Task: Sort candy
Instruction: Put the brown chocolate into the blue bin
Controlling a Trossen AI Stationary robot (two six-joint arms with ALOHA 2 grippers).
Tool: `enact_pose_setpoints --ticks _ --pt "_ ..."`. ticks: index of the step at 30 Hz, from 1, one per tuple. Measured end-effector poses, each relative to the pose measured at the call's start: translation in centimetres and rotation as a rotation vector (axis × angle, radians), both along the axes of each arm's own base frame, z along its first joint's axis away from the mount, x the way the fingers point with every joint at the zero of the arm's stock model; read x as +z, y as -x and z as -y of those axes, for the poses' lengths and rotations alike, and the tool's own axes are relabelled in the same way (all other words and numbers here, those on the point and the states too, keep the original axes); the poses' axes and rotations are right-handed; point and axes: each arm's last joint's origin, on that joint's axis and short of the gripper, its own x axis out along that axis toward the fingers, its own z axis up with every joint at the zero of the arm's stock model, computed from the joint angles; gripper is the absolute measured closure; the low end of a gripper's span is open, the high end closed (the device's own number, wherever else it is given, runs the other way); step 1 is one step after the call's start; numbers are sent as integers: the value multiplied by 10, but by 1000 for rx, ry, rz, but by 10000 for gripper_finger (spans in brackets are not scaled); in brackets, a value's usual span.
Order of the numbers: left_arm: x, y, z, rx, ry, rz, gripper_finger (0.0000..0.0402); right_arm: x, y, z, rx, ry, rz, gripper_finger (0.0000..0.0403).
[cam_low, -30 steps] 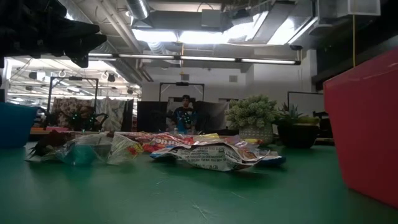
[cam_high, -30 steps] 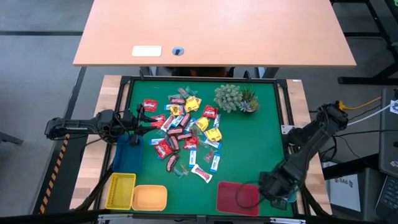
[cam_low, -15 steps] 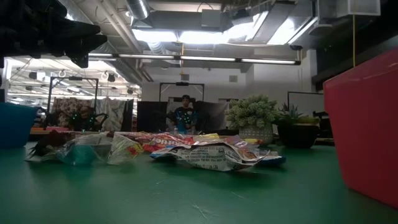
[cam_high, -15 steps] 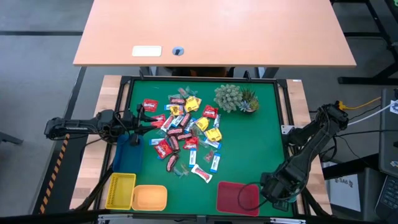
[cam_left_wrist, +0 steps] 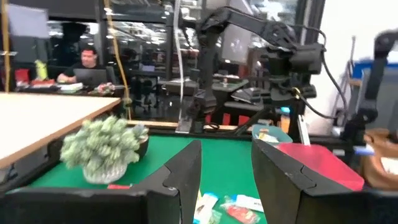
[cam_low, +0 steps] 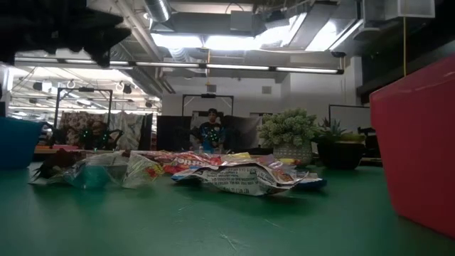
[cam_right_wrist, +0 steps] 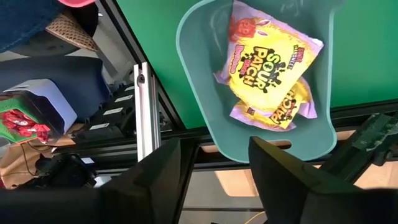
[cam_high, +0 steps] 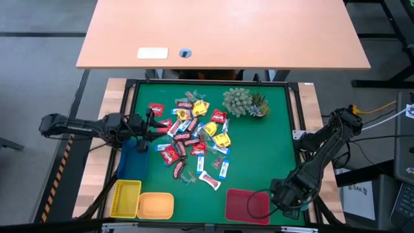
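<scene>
The candy (cam_high: 194,136) lies as a loose pile of several small wrapped sweets on the green mat, and shows in the low view as crumpled wrappers (cam_low: 234,174). My left gripper (cam_high: 154,125) hangs open at the pile's left edge, pointing level across the table; nothing is between its fingers (cam_left_wrist: 227,177). My right gripper (cam_high: 283,196) stands open at the near right corner, slanting down over a teal tray (cam_right_wrist: 193,81). Two yellow candy packets (cam_right_wrist: 267,62) lie in that tray, one on the other, below the fingers and apart from them.
A spiky green plant (cam_high: 244,102) stands in a pot at the mat's far side. A red tray (cam_high: 247,206) sits near the right gripper. A blue tray (cam_high: 134,158), a yellow tray (cam_high: 125,198) and an orange tray (cam_high: 155,205) line the near left.
My left gripper has risen a little and edged toward the table's right, nearer the candy pile, staying level. The candy pile lies as before.
</scene>
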Motion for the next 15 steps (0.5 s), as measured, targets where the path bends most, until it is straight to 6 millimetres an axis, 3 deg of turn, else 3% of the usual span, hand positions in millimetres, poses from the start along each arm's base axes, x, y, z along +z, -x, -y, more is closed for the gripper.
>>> enact_pose_setpoints --ticks 6,15 --pt "30 -31 10 -52 -128 -103 273 0 0 -1 2 -18 -2 216" --pt "62 -76 23 -123 -130 -147 273 1 -2 -3 -15 -30 3 216"
